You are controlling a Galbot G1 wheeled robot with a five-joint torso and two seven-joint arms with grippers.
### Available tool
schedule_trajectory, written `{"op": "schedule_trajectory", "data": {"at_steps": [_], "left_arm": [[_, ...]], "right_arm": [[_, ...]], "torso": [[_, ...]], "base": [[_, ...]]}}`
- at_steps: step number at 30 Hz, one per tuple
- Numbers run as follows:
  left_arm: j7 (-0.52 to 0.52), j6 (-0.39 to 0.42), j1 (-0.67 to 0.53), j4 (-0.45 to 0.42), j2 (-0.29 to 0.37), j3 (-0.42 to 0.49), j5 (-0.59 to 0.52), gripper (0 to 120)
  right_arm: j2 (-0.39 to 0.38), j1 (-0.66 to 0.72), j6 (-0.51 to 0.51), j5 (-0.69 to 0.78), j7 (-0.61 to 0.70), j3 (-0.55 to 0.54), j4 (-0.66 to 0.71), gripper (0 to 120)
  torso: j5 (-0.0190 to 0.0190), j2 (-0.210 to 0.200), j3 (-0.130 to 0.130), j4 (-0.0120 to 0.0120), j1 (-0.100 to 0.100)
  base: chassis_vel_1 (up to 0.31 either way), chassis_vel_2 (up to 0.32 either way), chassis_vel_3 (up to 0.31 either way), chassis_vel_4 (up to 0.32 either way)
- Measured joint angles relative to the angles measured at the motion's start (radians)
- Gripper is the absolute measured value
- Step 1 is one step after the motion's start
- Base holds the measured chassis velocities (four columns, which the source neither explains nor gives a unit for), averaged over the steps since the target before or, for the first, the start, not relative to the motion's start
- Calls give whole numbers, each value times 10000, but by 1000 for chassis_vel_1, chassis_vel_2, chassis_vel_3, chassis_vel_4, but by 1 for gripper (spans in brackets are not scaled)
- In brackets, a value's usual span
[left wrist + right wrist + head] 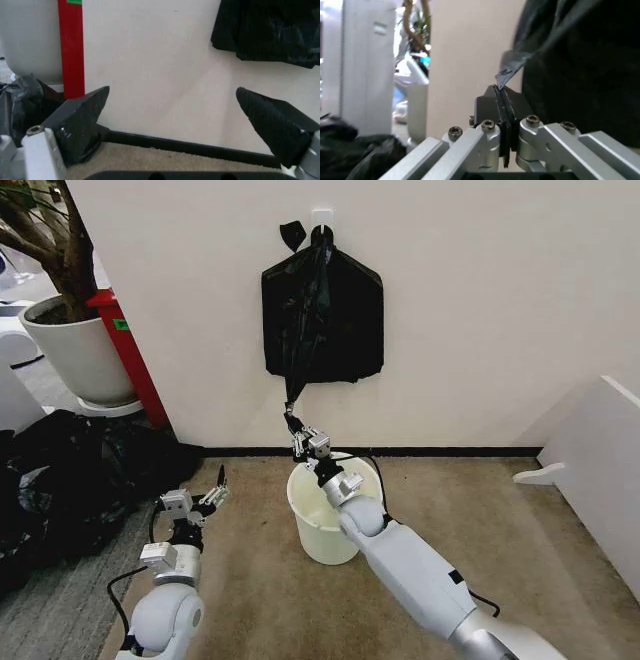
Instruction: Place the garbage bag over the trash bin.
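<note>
Robot's right hand [291, 420] reaches up at 12 o'clock over the trash bin [320, 515], fingers pinched tight on a strand of black film trailing from the garbage bag [322, 315], which hangs from a wall hook [321, 220] w/ its lower corner drawn down toward the hand. Bin stands upright on carpet [450, 510] just below, near the wall. Left hand [216, 490] hovers at approx. 9 o'clock of the bin, fingers spread wide, holding nothing. Heap of black plastic [70, 475] lies farther at 9 o'clock.

even bright light, wrist bg blurry
</note>
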Motion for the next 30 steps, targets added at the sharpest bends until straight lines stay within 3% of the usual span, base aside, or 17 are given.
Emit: {"op": "schedule_trajectory", "data": {"at_steps": [9,14,16,20,22,27,30], "left_arm": [[-4,-7,5,-30,90,-61,-157,100],[-5,-39,-15,34,94,-51,-174,100],[-5,-42,-21,45,91,-46,-174,100],[-6,-53,-77,117,59,-6,-169,100],[-6,-53,-83,121,56,-2,-167,100],[-6,-54,-101,131,38,14,-145,100],[-6,-54,-101,140,33,19,-128,100]], "right_arm": [[-431,-61,225,-639,934,193,1437,26],[-1015,-382,228,-873,993,354,2366,50],[-1056,-394,227,-911,998,407,2413,51],[-1390,-468,227,-1185,1000,1068,2585,71],[-1452,-528,198,-1088,1008,1086,2622,72],[-1761,-1221,-1485,-187,2760,840,3402,95],[-1784,-1240,-1921,-199,3138,842,3612,98]], "torso": [[0,0,0,0,0],[2,0,0,-1,0],[1,0,0,-1,0],[0,0,0,-1,0],[-1,0,0,0,0],[2,0,0,-1,0],[1,0,0,-1,0]], "base": [[0,0,0,0],[0,0,0,0],[0,0,0,0],[0,0,0,0],[0,0,0,0],[0,0,0,0],[0,0,0,0]]}}
